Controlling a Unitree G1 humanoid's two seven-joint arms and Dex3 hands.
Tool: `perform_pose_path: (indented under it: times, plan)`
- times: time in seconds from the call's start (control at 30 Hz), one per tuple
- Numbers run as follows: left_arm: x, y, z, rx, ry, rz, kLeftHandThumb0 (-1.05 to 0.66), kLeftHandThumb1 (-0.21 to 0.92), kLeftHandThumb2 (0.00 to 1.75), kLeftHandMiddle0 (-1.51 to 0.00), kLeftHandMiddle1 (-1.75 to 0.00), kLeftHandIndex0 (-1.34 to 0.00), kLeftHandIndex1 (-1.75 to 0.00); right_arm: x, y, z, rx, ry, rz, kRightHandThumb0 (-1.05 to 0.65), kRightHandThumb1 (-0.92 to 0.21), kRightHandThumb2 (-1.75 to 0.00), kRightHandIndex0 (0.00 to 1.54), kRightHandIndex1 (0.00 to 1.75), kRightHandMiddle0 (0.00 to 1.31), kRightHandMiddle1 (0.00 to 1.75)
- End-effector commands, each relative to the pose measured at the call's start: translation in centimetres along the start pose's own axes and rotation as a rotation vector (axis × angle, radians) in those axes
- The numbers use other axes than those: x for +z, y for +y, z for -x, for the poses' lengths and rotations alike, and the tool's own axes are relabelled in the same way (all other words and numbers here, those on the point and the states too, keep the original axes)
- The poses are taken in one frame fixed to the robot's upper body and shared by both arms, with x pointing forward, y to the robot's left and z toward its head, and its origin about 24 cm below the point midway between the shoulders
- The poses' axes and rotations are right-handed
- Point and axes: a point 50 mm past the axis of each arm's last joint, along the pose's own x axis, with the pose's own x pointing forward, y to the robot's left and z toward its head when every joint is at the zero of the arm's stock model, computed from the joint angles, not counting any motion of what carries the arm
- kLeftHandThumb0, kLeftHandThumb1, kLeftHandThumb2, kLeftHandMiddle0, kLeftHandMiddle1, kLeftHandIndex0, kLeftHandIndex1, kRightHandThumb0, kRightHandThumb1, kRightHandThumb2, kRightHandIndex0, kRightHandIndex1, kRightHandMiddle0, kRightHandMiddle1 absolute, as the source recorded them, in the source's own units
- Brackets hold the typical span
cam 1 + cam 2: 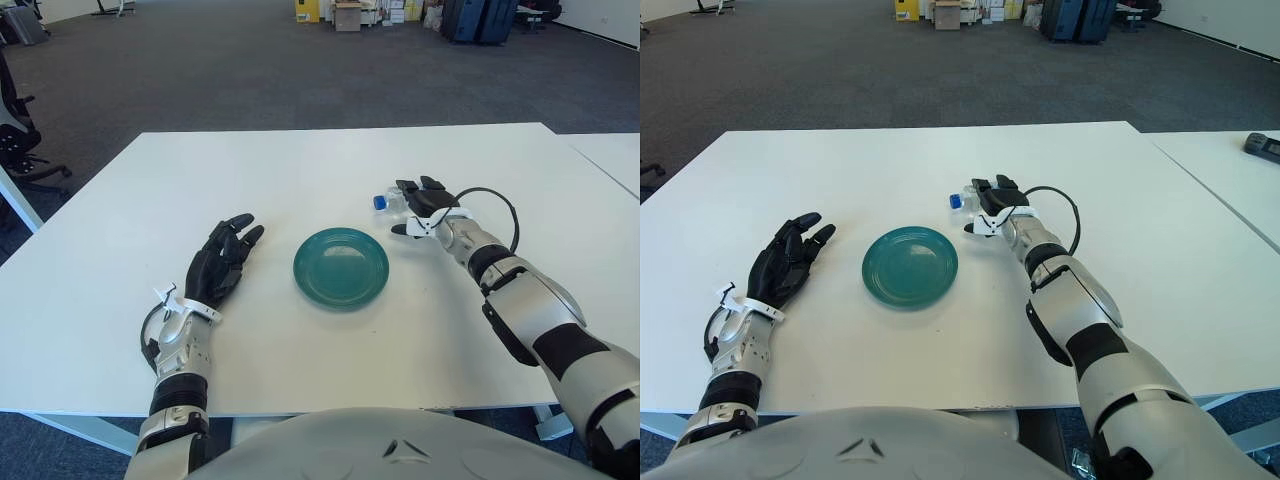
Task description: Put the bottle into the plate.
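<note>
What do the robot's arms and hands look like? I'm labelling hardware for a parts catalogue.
Both hands, left hand and right hand, have black fingers and white fittings at the wrist. The forearms are silver-grey metal with black bands; the right arm shows rounded silver shells over black joints. A black cable loops beside the right wrist, another by the left wrist.

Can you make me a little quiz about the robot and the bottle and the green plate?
1. True or false: the bottle is already lying on the plate.
2. Which hand is at the bottle? A) left hand B) right hand C) both hands
3. Fill in the missing word: the left hand shows beside the plate with its fingers ____ and holding nothing.

Key
1. False. The bottle lies on the table, beyond the plate and to its right.
2. B. The right hand is at the bottle.
3. Spread.
</note>
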Motion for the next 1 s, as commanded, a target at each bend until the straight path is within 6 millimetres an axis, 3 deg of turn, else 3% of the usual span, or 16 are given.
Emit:
perform_pose_path:
  times: [0.0,0.23,0.3,0.37,0.43,0.53,0.67,0.7,0.8,0.97]
  plan:
    - [-0.7,0.3,0.4,0.015,0.039,0.021,-0.63,0.92,0.63,-0.54,-0.75,-0.32,-1.09,-0.2,1.7,0.5,0.073,0.014,-0.004,-0.76,-0.92,-0.32,0.31,0.04,0.00,0.47]
    - [-0.8,0.4,0.3,0.020,0.043,0.025,-0.64,0.92,0.62,-0.54,-0.75,-0.32,-1.09,-0.2,1.1,0.3,0.039,-0.002,0.024,-0.71,-0.92,-0.26,0.40,0.07,0.00,0.55]
    - [-0.8,0.4,0.3,0.021,0.043,0.024,-0.64,0.92,0.61,-0.53,-0.75,-0.32,-1.09,-0.2,1.1,0.3,0.032,-0.001,0.030,-0.68,-0.90,-0.25,0.43,0.09,0.00,0.66]
    - [-0.8,0.4,0.3,0.023,0.043,0.022,-0.64,0.92,0.61,-0.53,-0.75,-0.32,-1.09,-0.1,1.1,0.3,0.024,-0.001,0.036,-0.65,-0.87,-0.28,0.41,0.24,0.00,0.78]
    - [-0.8,0.4,0.3,0.025,0.044,0.020,-0.64,0.92,0.61,-0.53,-0.75,-0.31,-1.09,-0.1,1.0,0.3,0.014,0.001,0.043,-0.56,-0.73,-0.46,0.32,0.77,0.00,1.06]
    - [-0.9,0.4,0.3,0.033,0.049,0.017,-0.64,0.92,0.62,-0.53,-0.75,-0.29,-1.08,-0.1,0.9,0.3,-0.001,0.007,0.049,0.07,-0.68,-0.64,0.43,1.30,0.00,1.44]
    - [-1.3,0.7,0.1,0.067,0.076,0.004,-0.64,0.92,0.65,-0.47,-0.71,-0.21,-1.04,-0.2,0.8,0.3,-0.026,0.017,0.061,0.35,-0.50,-1.00,0.51,1.61,0.05,1.67]
    - [-1.4,0.8,0.0,0.077,0.084,-0.005,-0.64,0.92,0.66,-0.47,-0.70,-0.20,-1.03,-0.2,0.8,0.3,-0.029,0.020,0.067,0.36,-0.49,-1.03,0.51,1.63,0.06,1.68]
    - [-1.5,1.2,-0.3,0.107,0.110,-0.043,-0.64,0.92,0.68,-0.44,-0.62,-0.14,-0.99,-0.3,1.0,0.3,-0.032,0.031,0.083,0.11,-0.43,-1.15,0.55,1.71,0.24,1.69]
    - [-1.5,1.9,-1.0,0.147,0.145,-0.102,-0.63,0.92,0.71,-0.42,-0.51,-0.09,-0.97,-0.3,1.0,0.3,-0.050,0.048,0.077,0.02,-0.34,-1.28,0.63,1.69,0.35,1.74]
